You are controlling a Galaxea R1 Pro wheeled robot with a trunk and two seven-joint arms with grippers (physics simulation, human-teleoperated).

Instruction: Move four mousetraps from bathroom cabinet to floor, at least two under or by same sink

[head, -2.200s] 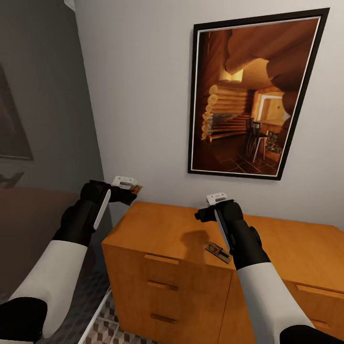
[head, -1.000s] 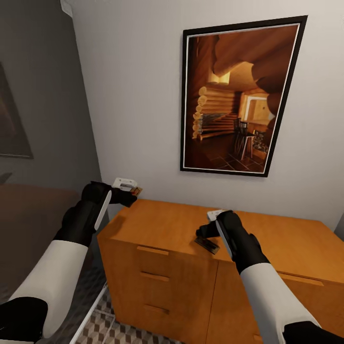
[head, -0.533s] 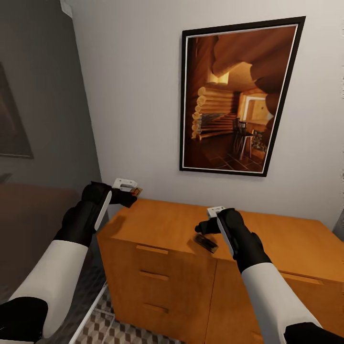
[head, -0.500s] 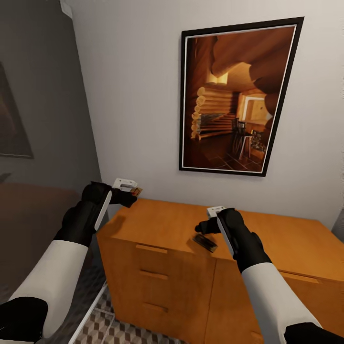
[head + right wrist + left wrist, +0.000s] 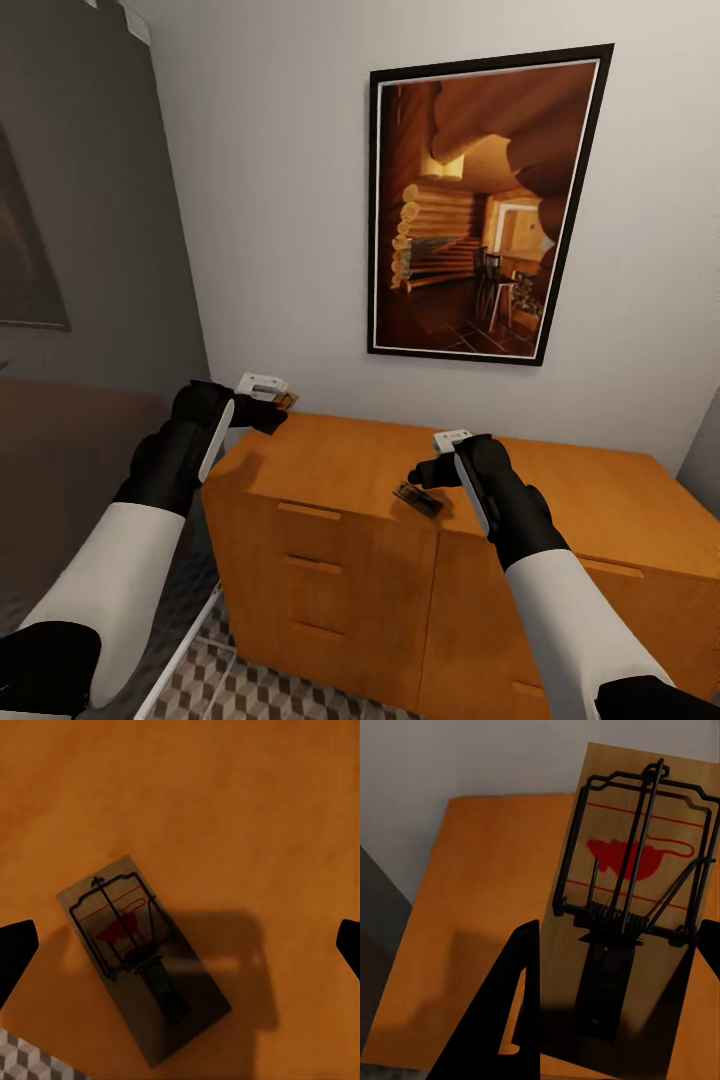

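Left pincer point(image 5: 283, 401) stays clenched on one mousetrap point(image 5: 634, 870), held up past the cabinet's point(image 5: 330, 560) left corner. Right pincer point(image 5: 425, 474) is spread wide, hovering over a second mousetrap point(image 5: 142, 956) lying flat at the cabinet top's front edge, not touching. Camera has panned right since earlier; arms' pose unchanged.

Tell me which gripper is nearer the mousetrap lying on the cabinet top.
Right. The right gripper hovers open just above the mousetrap on the cabinet; the left gripper is off past the cabinet's corner, holding another mousetrap.
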